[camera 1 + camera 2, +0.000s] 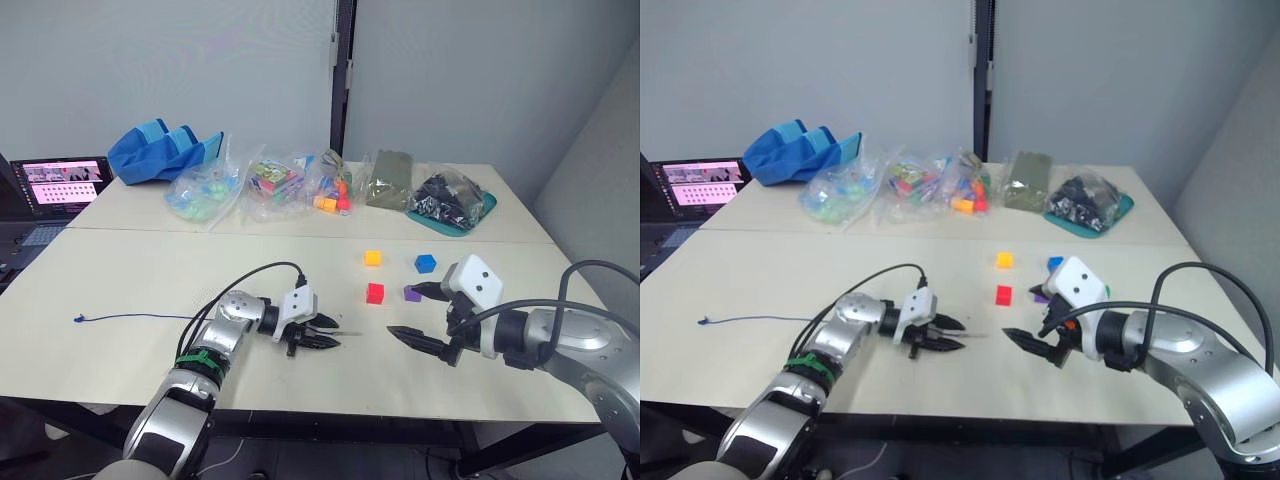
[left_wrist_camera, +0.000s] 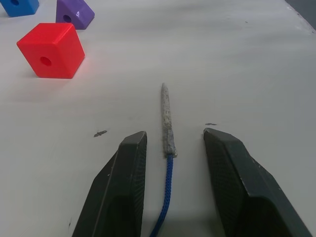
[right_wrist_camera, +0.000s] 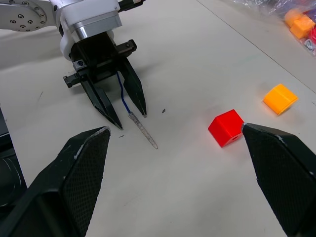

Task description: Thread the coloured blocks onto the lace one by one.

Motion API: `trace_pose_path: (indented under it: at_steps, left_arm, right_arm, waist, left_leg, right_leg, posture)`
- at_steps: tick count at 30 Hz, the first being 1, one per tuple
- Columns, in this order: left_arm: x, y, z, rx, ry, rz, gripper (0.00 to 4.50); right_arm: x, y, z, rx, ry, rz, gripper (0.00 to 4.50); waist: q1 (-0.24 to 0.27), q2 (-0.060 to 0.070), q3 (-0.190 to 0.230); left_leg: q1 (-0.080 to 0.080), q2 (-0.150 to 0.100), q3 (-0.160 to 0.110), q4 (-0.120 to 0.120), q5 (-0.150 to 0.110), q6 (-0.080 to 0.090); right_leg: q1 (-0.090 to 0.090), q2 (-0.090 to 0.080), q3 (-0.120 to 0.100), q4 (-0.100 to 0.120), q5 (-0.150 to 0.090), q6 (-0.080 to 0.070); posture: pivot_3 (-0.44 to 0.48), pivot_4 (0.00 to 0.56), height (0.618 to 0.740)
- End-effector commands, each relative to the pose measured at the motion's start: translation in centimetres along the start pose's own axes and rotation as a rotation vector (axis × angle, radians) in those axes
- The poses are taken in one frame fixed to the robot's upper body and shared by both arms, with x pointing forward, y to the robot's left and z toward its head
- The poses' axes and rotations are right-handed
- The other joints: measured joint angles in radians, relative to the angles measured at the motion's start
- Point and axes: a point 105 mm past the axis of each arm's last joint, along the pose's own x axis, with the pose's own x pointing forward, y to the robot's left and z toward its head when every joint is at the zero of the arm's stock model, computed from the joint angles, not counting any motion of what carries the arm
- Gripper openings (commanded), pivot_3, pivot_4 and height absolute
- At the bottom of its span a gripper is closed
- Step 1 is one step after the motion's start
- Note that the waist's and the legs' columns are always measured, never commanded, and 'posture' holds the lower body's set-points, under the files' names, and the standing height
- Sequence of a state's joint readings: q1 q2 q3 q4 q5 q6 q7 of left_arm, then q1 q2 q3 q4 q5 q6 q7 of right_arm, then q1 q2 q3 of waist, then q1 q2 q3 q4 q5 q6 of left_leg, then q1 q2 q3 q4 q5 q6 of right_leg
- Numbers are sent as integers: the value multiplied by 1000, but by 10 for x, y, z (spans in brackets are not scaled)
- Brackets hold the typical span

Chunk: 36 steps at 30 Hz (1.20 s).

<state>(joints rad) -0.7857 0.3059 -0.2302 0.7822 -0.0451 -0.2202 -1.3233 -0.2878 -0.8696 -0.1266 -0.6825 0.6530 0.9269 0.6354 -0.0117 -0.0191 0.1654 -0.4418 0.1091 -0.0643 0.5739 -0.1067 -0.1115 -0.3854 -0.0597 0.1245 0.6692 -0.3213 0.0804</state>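
The lace (image 1: 130, 317) is a thin dark-blue cord lying across the left of the table, with a small knot at its far-left end. Its stiff pale tip (image 2: 166, 121) rests on the table between the fingers of my left gripper (image 1: 330, 333), which stands open astride it without clamping. To the right, my right gripper (image 1: 402, 310) is wide open and holds nothing. It faces the left gripper (image 3: 131, 121) and the tip. Behind them lie the red block (image 1: 375, 292), the purple block (image 1: 411, 293), the blue block (image 1: 425, 263) and the yellow-orange block (image 1: 372, 258).
Along the back of the table stand clear bags of mixed toy pieces (image 1: 275, 183), a blue cloth bag (image 1: 160, 150) and a teal tray of dark pieces (image 1: 448, 200). A laptop (image 1: 60, 183) sits at the far left. Black cables loop over both arms.
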Motion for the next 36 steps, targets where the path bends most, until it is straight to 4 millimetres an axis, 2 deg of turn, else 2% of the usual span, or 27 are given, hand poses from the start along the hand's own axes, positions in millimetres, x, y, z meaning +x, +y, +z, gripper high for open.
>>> trace_pose_path:
  at_steps: [1, 4, 6, 14, 20, 27, 29, 31, 36]
  left_arm:
    - [6, -3, -3, -11, 4, -2, 1365]
    - [8, -4, -4, -19, 8, -8, 344]
    - [8, -4, -4, -18, 8, -9, 37]
    - [0, 4, 5, -3, -54, 45, 37]
    - [-14, 7, 29, 37, -161, 44, 37]
    - [-32, -2, 47, 49, -244, -17, 37]
    - [-38, -4, 48, 49, -242, -31, 37]
    - [-41, -4, 49, 49, -238, -33, 37]
    - [-47, -3, 49, 34, -221, -25, 37]
  right_arm:
    - [-2, -1, 6, -14, -21, -7, 4500]
    - [-2, -1, 7, -16, -21, -9, 4500]
    - [-2, -1, 7, -17, -21, -11, 4500]
    - [-2, -2, 5, -7, -18, -15, 4500]
    - [-14, -4, 1, 55, -77, -59, 4500]
    - [-41, -14, -33, 154, -99, -252, 4500]
    - [-55, -20, -52, 174, -95, -371, 4500]
    - [-68, -26, -61, 190, -144, -484, 4500]
    - [-90, -24, -87, 254, -177, -645, 4500]
  waist:
    - [0, 0, 0]
    - [0, 0, 0]
    - [-1, 0, 0]
    - [-2, 0, 0]
    - [-2, 0, 0]
    - [-2, 0, 0]
    - [-2, 0, 0]
    - [-2, 0, 0]
    - [-4, 0, 0]
  left_leg:
    - [0, 0, 0, 0, 0, 0]
    - [0, 0, 0, 0, 0, 0]
    - [0, 0, 0, 0, 0, 0]
    - [0, 0, 0, 0, 0, 0]
    - [0, 0, 0, 0, 0, 0]
    - [-1, 0, -1, 0, 0, 0]
    - [-1, 0, -1, 0, 0, 0]
    - [-1, 0, -1, 0, 0, 0]
    - [0, 0, -1, 0, 0, 0]
  right_leg:
    - [0, 0, 0, 0, 0, 0]
    - [0, 0, 0, 0, 0, 0]
    - [0, 0, 0, 0, 0, 0]
    - [0, 0, 0, 0, 0, 0]
    - [0, 0, 0, 0, 0, 0]
    - [0, 0, 0, -1, 0, 0]
    - [0, 0, -1, -1, 0, 0]
    - [0, 0, -1, -1, 0, 0]
    - [0, 0, -1, -1, 0, 0]
  posture:
    - [0, 150, 740]
    - [0, 150, 740]
    - [0, 150, 740]
    - [0, 150, 740]
    - [0, 150, 740]
    - [0, 150, 740]
    - [0, 150, 740]
    - [0, 150, 740]
    - [0, 150, 740]
